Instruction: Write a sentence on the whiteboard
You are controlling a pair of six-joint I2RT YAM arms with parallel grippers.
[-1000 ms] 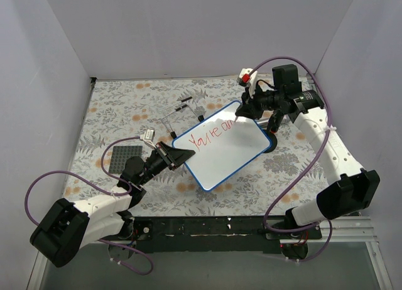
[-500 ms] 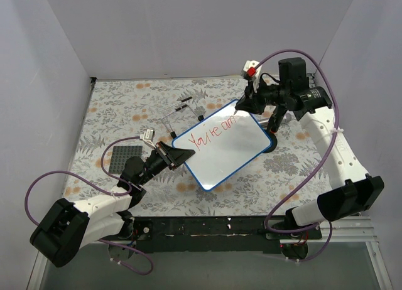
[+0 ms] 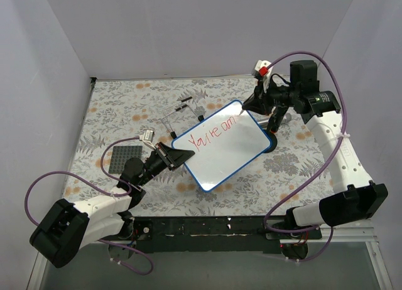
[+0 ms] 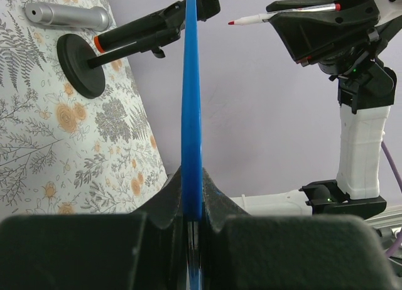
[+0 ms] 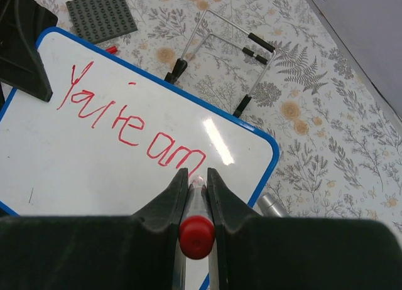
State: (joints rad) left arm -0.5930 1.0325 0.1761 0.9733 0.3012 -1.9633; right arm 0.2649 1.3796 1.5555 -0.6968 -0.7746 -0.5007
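The whiteboard [image 3: 229, 153], white with a blue rim, is held tilted over the floral table. My left gripper [image 3: 181, 157] is shut on its near-left edge; from the left wrist the board shows edge-on as a blue strip [image 4: 191, 102] pinched between the jaws of that gripper [image 4: 191, 177]. The sentence [image 3: 213, 132] reads "You're am" in red [image 5: 129, 117]. My right gripper [image 3: 252, 105] is shut on a red marker [image 5: 196, 235], over the board's far right corner [image 5: 251, 152]. The marker's tip [image 4: 231, 22] stands a little off the board, by the last letter.
A dark grey studded plate [image 3: 122, 158] lies left of my left gripper. A wire stand [image 3: 182, 114] lies behind the board. A black disc base [image 4: 81, 64] and a silver cylinder [image 4: 66, 15] sit by the board's right end. White walls enclose the table.
The right gripper has risen off the board with the marker, and the red writing has stayed the same. The left gripper and the board have stayed put.
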